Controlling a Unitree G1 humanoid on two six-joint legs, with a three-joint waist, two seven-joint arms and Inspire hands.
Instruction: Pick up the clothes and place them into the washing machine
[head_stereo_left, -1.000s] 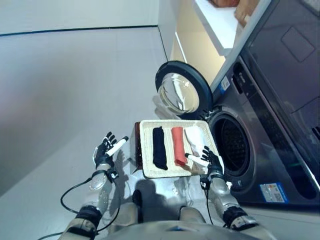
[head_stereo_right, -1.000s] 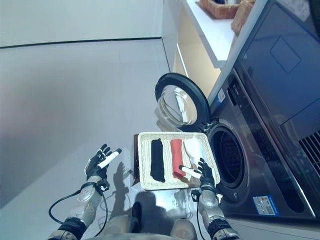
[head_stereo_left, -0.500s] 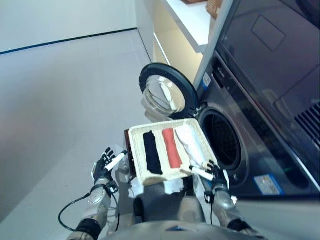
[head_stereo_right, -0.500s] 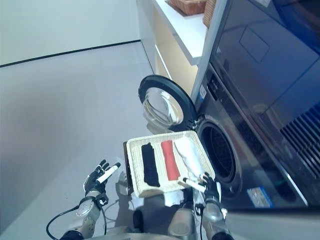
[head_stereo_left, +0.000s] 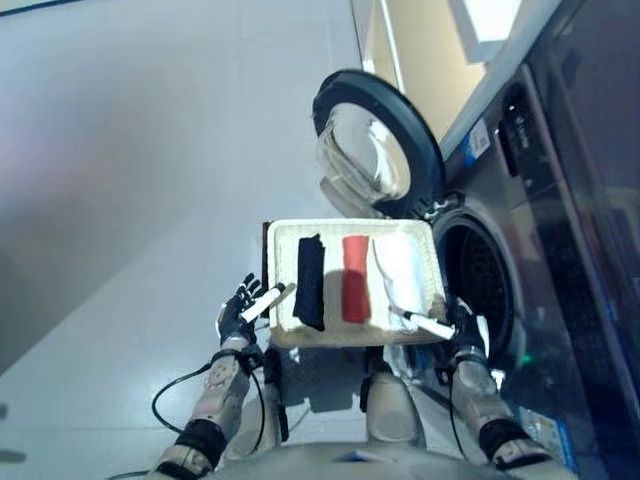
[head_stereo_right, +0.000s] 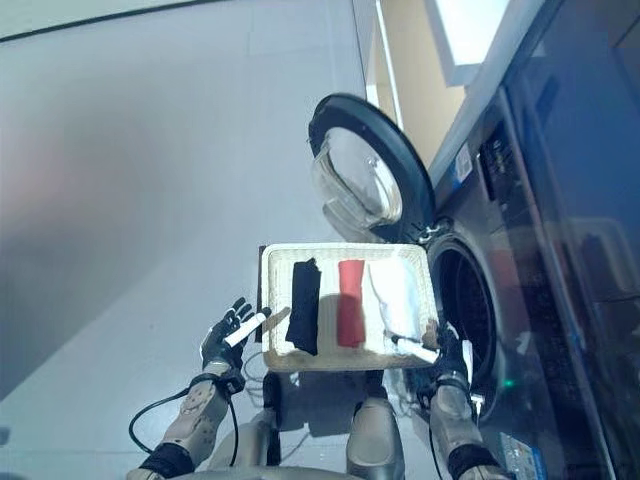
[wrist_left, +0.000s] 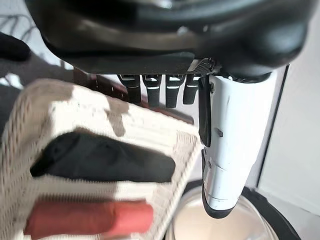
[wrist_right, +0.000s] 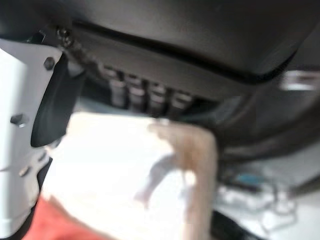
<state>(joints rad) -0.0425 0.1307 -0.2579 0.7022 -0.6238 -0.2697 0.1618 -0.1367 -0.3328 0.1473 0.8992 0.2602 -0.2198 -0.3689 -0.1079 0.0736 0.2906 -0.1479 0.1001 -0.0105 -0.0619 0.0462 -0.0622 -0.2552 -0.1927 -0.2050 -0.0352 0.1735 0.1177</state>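
a dark grey front-loading washing machine (head_stereo_left: 560, 250) fills the robot's right side, its round drum mouth (head_stereo_left: 480, 285) uncovered and its black-rimmed round glass door (head_stereo_left: 375, 150) swung wide toward the floor side. small stickers show on its front, too small to read. just beside the drum mouth sits a pale woven rectangular tray (head_stereo_left: 352, 336) holding three rolled clothes side by side, each with its long axis running from the robot toward the door: a black roll (head_stereo_left: 309, 282) on the left, a red roll (head_stereo_left: 355, 279) in the middle, a white roll (head_stereo_left: 402, 272) nearest the drum. the left hand (head_stereo_left: 240, 318) hovers at the tray's left edge, fingers straight, grasping nothing. the right hand (head_stereo_left: 460, 335) is at the tray's near right corner with its white-covered thumb over the white roll; its fingers look straight and loose too.
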